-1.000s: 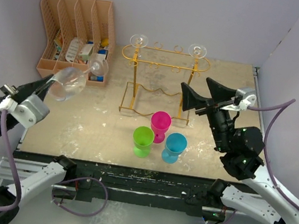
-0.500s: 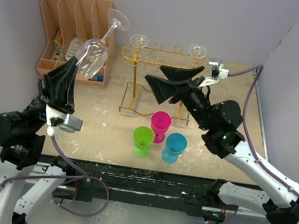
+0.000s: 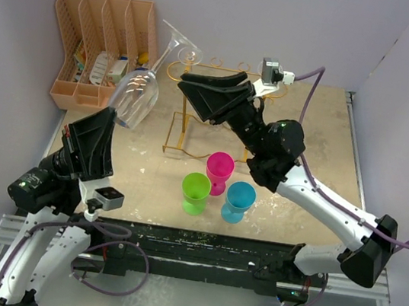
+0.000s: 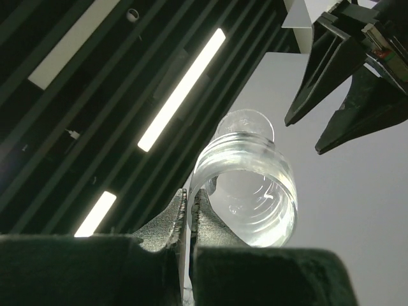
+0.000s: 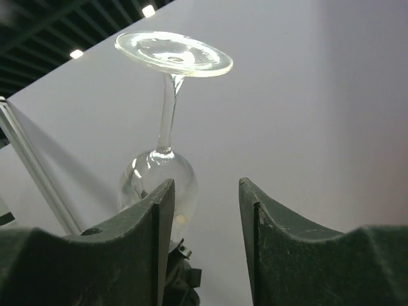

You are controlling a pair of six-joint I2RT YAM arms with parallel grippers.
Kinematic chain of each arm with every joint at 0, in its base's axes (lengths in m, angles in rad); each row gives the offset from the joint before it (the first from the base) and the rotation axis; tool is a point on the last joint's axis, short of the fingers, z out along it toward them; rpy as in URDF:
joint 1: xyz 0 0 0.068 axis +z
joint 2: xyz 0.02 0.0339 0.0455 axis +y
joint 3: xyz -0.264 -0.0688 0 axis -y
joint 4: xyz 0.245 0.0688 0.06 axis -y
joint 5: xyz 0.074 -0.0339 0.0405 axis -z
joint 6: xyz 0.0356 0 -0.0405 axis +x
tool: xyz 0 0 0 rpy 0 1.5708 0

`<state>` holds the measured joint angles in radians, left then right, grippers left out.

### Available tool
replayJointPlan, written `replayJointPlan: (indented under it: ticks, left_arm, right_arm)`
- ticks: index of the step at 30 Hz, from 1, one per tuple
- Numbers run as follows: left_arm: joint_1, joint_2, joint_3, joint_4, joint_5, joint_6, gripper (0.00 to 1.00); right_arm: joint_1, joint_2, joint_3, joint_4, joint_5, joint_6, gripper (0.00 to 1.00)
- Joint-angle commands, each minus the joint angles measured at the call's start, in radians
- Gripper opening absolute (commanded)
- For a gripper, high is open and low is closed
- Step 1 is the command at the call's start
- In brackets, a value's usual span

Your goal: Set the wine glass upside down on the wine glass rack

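Top external view: the left gripper (image 3: pixel 115 115) clamps the bowl of the wine glass (image 3: pixel 137 95), which is held aloft left of centre, inverted and tilted. Its foot points to the upper right and overlaps the left end of the wine glass rack (image 3: pixel 181 123). The right gripper (image 3: pixel 192 93), jaws part open and empty, hovers just right of the stem; the right wrist view frames the stem beyond its fingers (image 5: pixel 146 242), apart from them.
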<state>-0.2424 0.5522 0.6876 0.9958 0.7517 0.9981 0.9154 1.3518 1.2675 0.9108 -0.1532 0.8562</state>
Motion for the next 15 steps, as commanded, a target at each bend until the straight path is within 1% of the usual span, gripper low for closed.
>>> replayJointPlan:
  ticks: [1, 4, 8, 15]
  left_arm:
    - [0.005, 0.020, -0.009, 0.168, 0.026, 0.002, 0.00]
    - [0.006, 0.040, -0.025, 0.200, 0.024, -0.013, 0.00]
    - [0.005, 0.070, -0.032, 0.226, 0.018, -0.021, 0.00]
    - [0.003, 0.106, -0.037, 0.294, 0.024, -0.051, 0.00]
  right_arm:
    - [0.000, -0.002, 0.052, 0.161, 0.023, 0.056, 0.47]
    - [0.000, 0.016, 0.069, 0.173, 0.032, 0.066, 0.52]
    - [0.006, 0.042, 0.081, 0.207, 0.032, 0.083, 0.53]
    - [0.028, 0.068, 0.114, 0.182, 0.070, 0.038, 0.55]
